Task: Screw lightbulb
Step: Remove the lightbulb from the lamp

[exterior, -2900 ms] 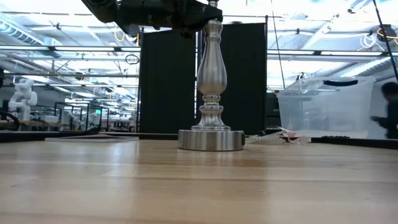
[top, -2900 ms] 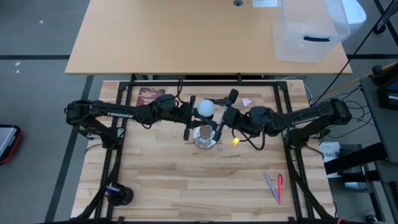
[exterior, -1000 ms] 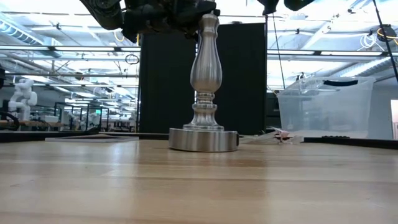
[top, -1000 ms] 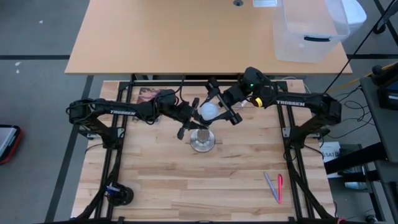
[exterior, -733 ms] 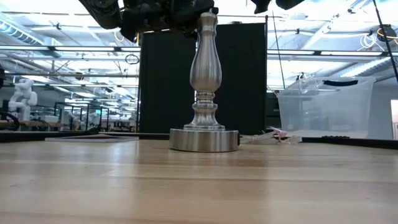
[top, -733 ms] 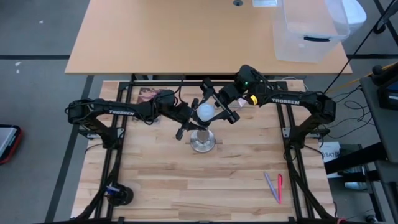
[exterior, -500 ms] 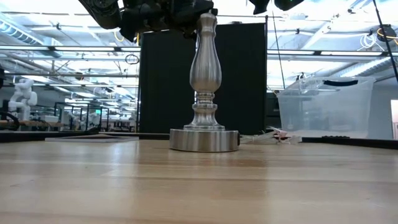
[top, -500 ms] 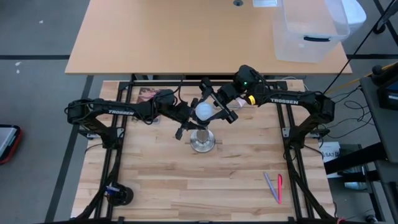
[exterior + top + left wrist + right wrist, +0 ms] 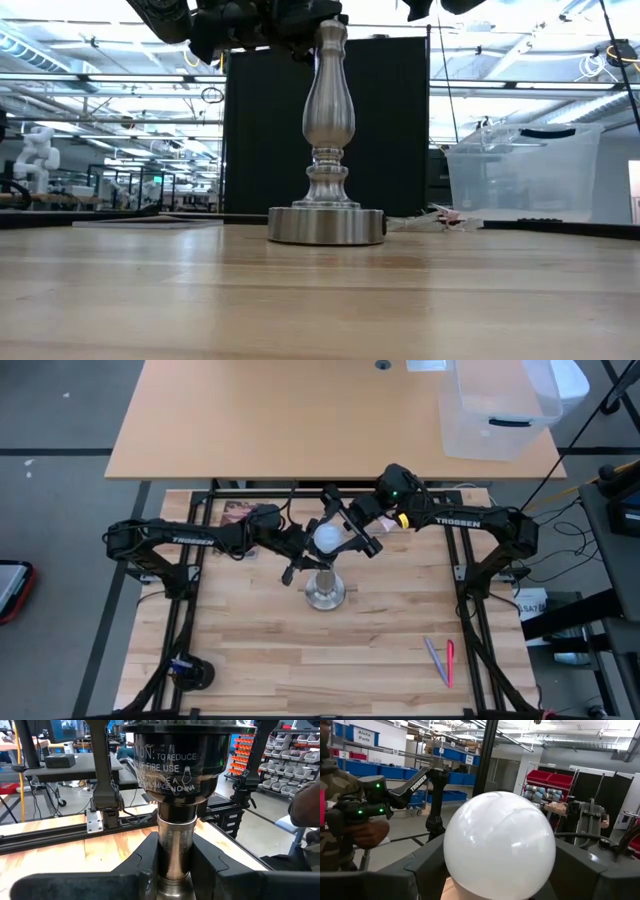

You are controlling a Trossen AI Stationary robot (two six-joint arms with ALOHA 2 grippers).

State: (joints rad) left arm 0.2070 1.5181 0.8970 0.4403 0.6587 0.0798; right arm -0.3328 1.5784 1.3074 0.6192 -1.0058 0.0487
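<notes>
The lightbulb has a frosted white globe. The stand beneath it is silvery metal, with a dark socket bearing pale lettering. The bench is pale striped wood. A pink pen lies on it. Both arms are black, with white lettering.
</notes>
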